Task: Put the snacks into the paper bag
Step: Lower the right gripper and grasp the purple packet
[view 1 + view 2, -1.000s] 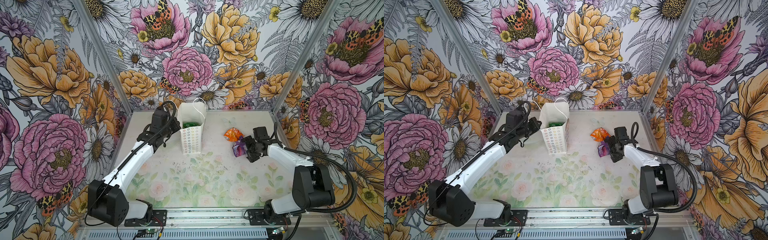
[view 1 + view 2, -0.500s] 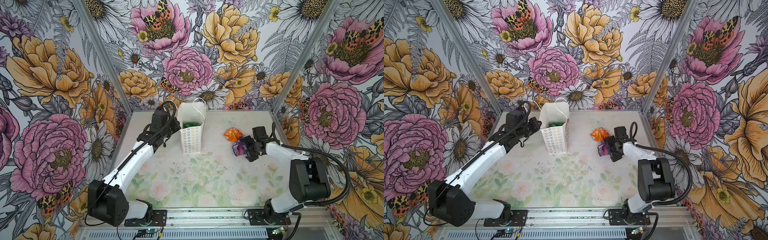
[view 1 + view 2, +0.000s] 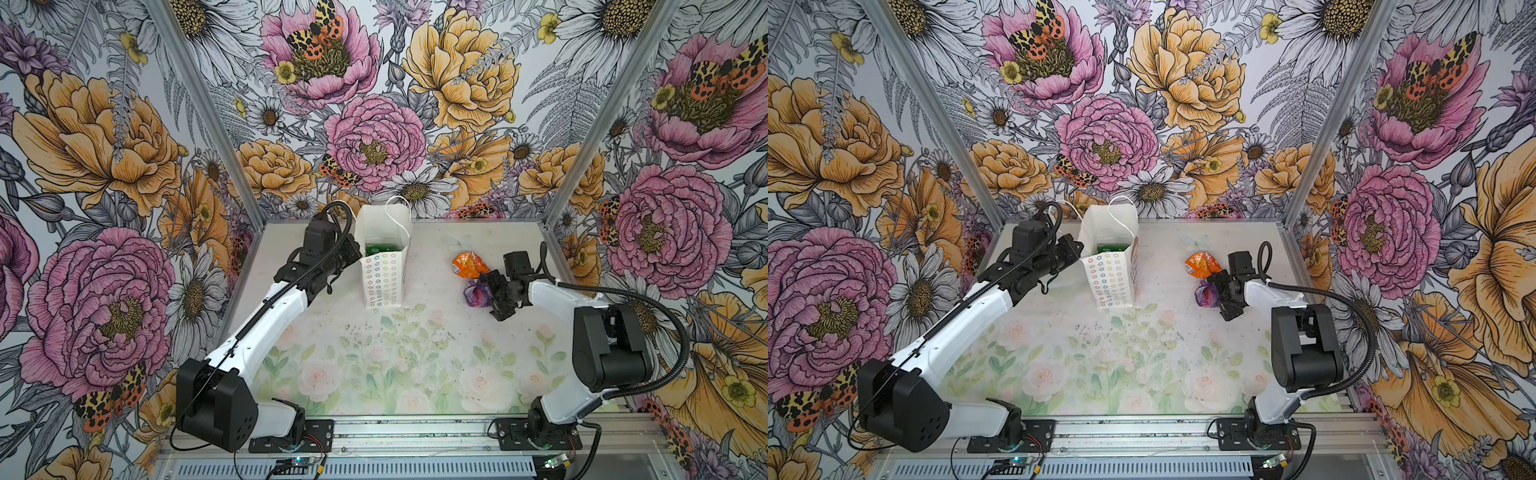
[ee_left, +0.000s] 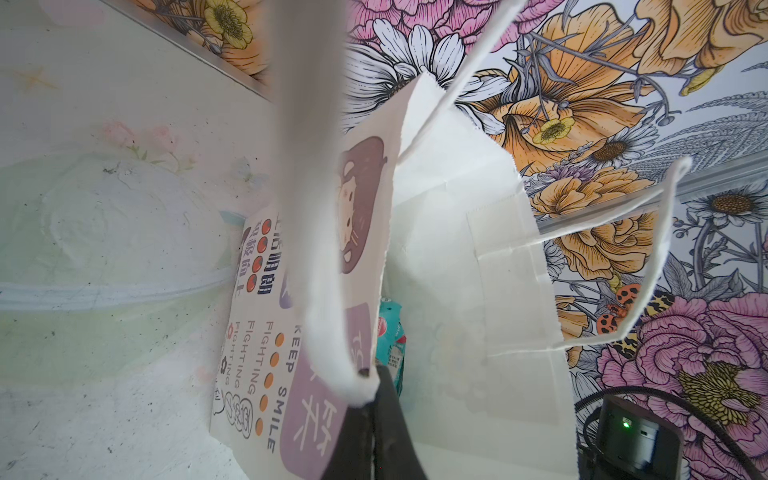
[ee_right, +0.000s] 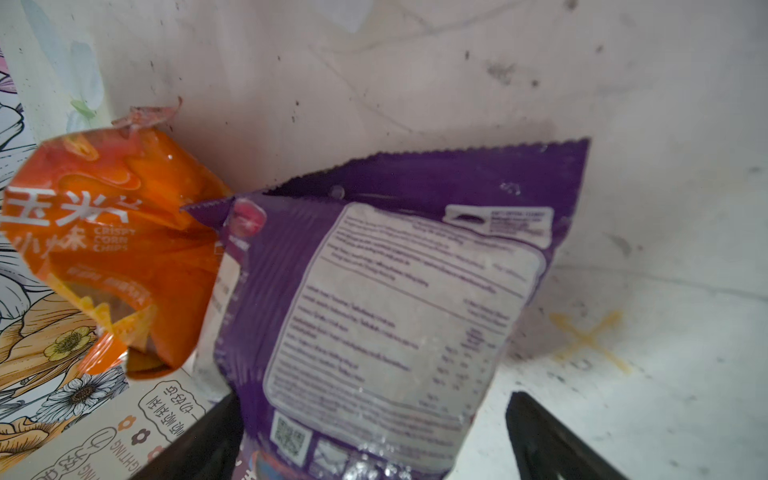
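Clenched jaws on the left gripper (image 4: 376, 386) pinch a white string handle (image 4: 316, 249) of the paper bag (image 4: 457, 249). We see the two black fingers pressed together with the cord caught between them. On the right gripper (image 5: 374, 398) the jaws stand released and wide, one on each side of the purple packet (image 5: 395, 291), with a clear gap at one finger, so they grasp nothing.

We find the bag upright near the back of the table (image 3: 374, 353), left of centre in both top views, its mouth open. It is white, with rows of small coloured flower rings on its narrow side. Its broad face carries a brown cartoon animal, purple panels and the words "KEEP SMILE" and "FIGHTING". Inside we make out a green packet (image 3: 380, 248) and a teal packet (image 4: 390, 332).

The purple packet lies on the table, its pale label panel and a small square code facing up, its edge serrated. An orange packet (image 5: 116, 249), crinkled and marked "CRISPY CORN CHIPS", lies just beside it, towards the back wall. Whether they touch we cannot tell.
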Controlling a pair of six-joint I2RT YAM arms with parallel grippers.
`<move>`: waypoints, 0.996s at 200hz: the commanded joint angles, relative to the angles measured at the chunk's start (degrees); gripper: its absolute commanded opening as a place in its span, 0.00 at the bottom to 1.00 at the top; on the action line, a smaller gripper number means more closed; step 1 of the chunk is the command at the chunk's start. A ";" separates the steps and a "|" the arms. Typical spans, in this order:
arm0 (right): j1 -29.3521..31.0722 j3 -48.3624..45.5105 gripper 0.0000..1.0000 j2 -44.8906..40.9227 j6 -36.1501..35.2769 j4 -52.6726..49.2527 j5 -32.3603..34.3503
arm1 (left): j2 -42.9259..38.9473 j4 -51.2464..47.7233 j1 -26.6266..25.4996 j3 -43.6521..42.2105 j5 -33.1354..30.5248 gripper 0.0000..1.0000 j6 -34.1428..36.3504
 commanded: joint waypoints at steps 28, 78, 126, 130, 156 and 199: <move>-0.45 -1.11 0.96 0.77 -0.48 -0.87 1.94 | 0.97 -0.72 -0.06 0.92 0.48 0.00 -0.20; -0.44 -2.51 0.84 0.38 -1.24 -0.87 2.63 | 1.15 -0.65 -0.09 1.00 0.70 0.00 -0.20; -0.44 -4.17 0.67 -2.87 -2.84 -0.96 4.93 | 1.10 -0.65 -0.08 0.95 0.70 0.00 -0.29; -0.44 -4.35 0.65 -3.26 -2.85 -0.96 5.21 | 1.08 -0.64 -0.09 0.91 0.66 0.00 -0.29; -0.48 -5.14 0.53 -5.61 -4.05 -0.96 6.69 | 1.15 -0.59 -0.09 0.95 0.74 0.00 -0.29; -0.48 -6.22 0.26 -9.60 -5.34 -0.91 8.91 | 0.97 -0.63 -0.09 0.93 0.72 0.00 -0.38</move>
